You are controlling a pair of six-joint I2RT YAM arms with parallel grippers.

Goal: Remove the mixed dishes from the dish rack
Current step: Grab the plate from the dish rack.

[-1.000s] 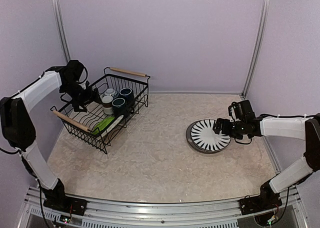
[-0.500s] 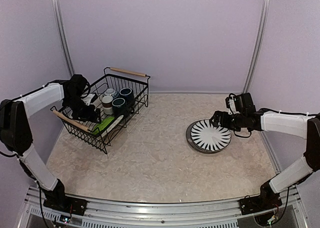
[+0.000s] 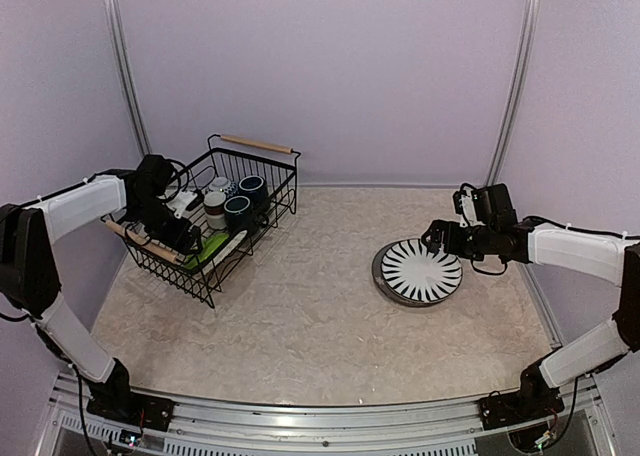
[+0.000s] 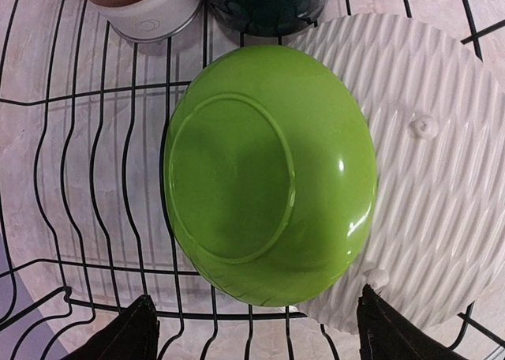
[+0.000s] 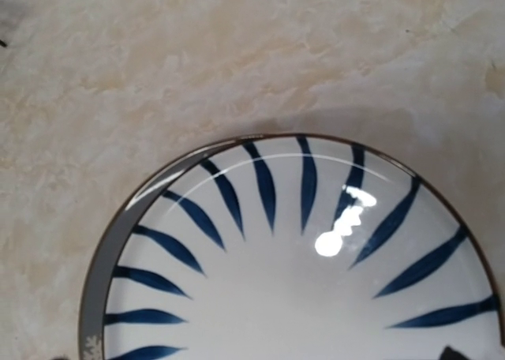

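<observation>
The dish rack (image 3: 268,181), black wire with wooden handles, stands at the left. In it a green plate (image 3: 207,248) lies upside down (image 4: 268,174) on a white ribbed plate (image 4: 430,178). My left gripper (image 3: 183,238) hangs low inside the rack, open, its dark fingertips (image 4: 132,336) on either side of the green plate's near edge without touching it. At the right a black-and-white striped plate (image 3: 420,273) lies stacked on a dark grey plate (image 5: 96,285). My right gripper (image 3: 436,238) hovers open over its far rim, holding nothing.
At the rack's far end stand a dark blue mug (image 3: 252,187), a dark green mug (image 3: 238,209), a grey brown-based cup (image 3: 215,208) and a small patterned bowl (image 3: 220,184). Purple walls close in the marbled table (image 3: 310,306) on three sides.
My left gripper has come down into the rack towards the green plate. The right gripper has lifted off the striped plate and drawn back a little.
</observation>
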